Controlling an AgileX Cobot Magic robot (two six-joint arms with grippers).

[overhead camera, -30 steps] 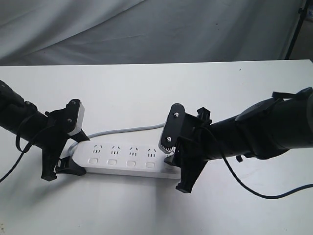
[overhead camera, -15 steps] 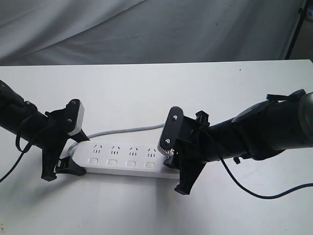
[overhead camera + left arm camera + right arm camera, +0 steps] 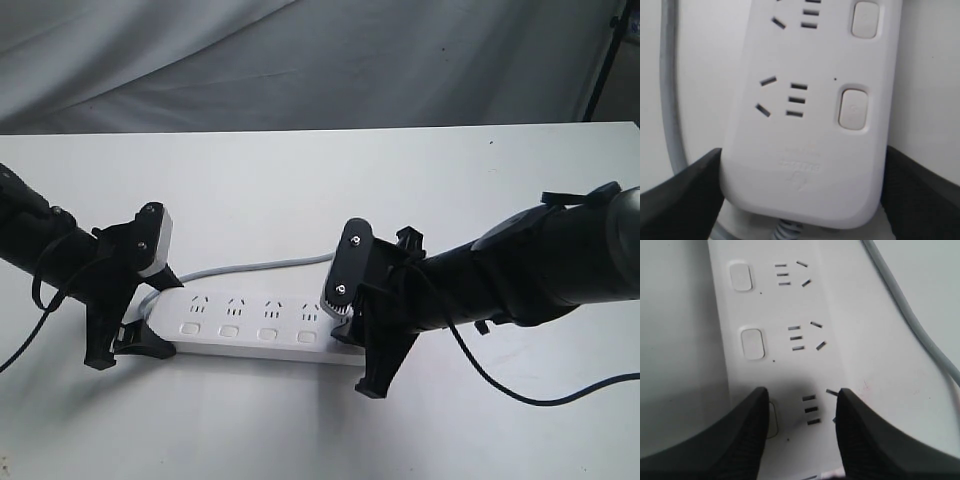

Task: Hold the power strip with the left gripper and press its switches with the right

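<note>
The white power strip (image 3: pixel 250 325) lies lengthwise on the table around its middle. My left gripper (image 3: pixel 153 315) is shut on its cord end. In the left wrist view both black fingers (image 3: pixel 685 197) press against the sides of the power strip (image 3: pixel 805 135), with two switches (image 3: pixel 854 108) beyond them. My right gripper (image 3: pixel 348 334) is open and hovers low over the strip's other end. In the right wrist view, the right gripper (image 3: pixel 802 392) has one fingertip (image 3: pixel 752 430) over part of a switch (image 3: pixel 772 421). Two more switches (image 3: pixel 752 344) show farther along the power strip (image 3: pixel 790 365).
The grey cord (image 3: pixel 260 266) curves from the left end along the strip's far side. The white table (image 3: pixel 320 180) ends at a grey cloth backdrop (image 3: pixel 300 60). A black stand leg (image 3: pixel 605 60) is at the far right.
The right arm has shifted slightly left and down over the strip's right end. The left gripper and the strip have not moved.
</note>
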